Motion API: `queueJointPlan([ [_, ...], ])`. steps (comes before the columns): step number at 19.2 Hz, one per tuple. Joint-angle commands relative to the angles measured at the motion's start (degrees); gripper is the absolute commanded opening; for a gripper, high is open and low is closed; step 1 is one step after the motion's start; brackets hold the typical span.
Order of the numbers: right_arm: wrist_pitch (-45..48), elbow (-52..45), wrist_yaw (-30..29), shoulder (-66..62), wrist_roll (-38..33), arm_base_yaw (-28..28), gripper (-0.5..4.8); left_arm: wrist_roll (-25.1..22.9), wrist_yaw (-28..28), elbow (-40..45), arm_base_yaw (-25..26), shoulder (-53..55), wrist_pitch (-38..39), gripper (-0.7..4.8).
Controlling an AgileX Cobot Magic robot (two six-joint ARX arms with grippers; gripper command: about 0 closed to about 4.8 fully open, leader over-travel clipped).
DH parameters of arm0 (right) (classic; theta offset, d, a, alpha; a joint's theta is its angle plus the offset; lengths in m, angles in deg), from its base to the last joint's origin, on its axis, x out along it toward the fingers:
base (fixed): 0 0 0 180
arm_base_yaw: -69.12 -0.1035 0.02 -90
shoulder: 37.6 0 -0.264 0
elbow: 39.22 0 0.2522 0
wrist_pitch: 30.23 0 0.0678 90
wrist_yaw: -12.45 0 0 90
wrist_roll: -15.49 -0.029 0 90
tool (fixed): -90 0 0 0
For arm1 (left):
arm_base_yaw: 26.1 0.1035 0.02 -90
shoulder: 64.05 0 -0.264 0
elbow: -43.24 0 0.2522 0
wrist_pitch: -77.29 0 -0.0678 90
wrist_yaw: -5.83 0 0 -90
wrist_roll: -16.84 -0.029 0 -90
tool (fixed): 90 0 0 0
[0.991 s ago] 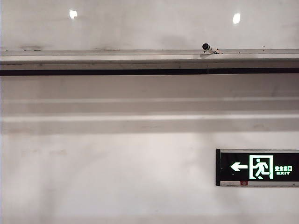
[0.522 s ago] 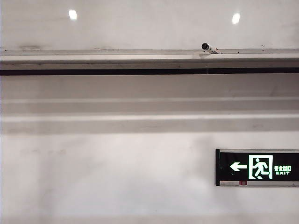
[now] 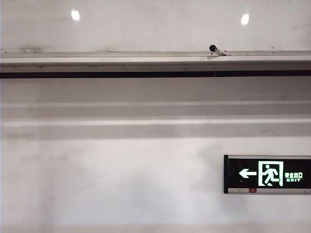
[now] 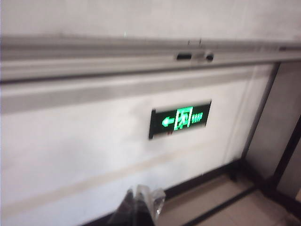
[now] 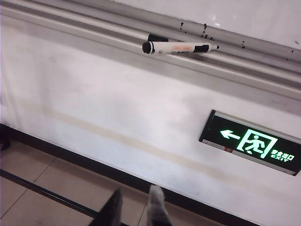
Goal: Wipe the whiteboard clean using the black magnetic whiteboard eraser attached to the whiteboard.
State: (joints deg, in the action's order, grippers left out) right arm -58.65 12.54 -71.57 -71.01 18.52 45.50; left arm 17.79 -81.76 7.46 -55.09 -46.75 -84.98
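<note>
Whiteboard [image 3: 155, 26]: glossy white, two bright round light spots, faint grey smears. Rail [image 3: 97, 60]: pale grey metal with a black strip under it. Marker [image 5: 178, 47]: white body, black ends, orange print. Wall [image 3: 121, 179]: matte white. Exit sign [image 3: 267, 174]: black, green arrow and running figure. Floor [image 5: 42, 172]: beige tile, dark lines.

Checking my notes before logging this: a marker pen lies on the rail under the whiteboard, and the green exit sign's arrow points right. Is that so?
Not quite. The marker pen does lie on the rail under the whiteboard, but the exit sign's arrow points left, as the right wrist view and the exterior view show.
</note>
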Motion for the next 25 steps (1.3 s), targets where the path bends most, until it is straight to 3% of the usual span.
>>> queueJointPlan([
  [1, 0.7, 0.2, -0.1, 0.1, -0.1, -0.1, 0.76, -3.3, -0.7, -0.2, 0.2, -1.6, -1.3, -0.06],
  [3, 0.7, 0.2, -0.1, 0.1, -0.1, -0.1, 0.76, -6.8, -0.9, 0.6, 2.4, -3.7, -1.5, -0.06],
  [6, 0.7, 0.2, -0.1, 0.1, -0.1, -0.1, 0.76, -6.8, 0.2, 4.5, 9.9, -8.2, -1.5, -0.06],
  [9, 0.7, 0.2, -0.1, 0.1, -0.1, -0.1, 0.76, -6.4, 5.1, 9.4, 15.3, -13.1, -1.5, -0.06],
  [13, 0.7, 0.2, -0.1, 0.1, -0.1, -0.1, 0.76, -2.3, 5.8, 14.6, 18.8, -16.8, -1.6, -0.06],
  [19, 0.7, 0.1, -0.1, 0.1, -0.1, -0.1, 0.76, -2.4, 6.2, 20.6, 24.3, -17.1, -4.1, -0.06],
  [25, 0.7, 0.2, -0.1, 0.1, 0.0, -0.1, 0.76, -4.5, -1.4, 21.6, 25.3, -17.1, -3.2, -0.06],
])
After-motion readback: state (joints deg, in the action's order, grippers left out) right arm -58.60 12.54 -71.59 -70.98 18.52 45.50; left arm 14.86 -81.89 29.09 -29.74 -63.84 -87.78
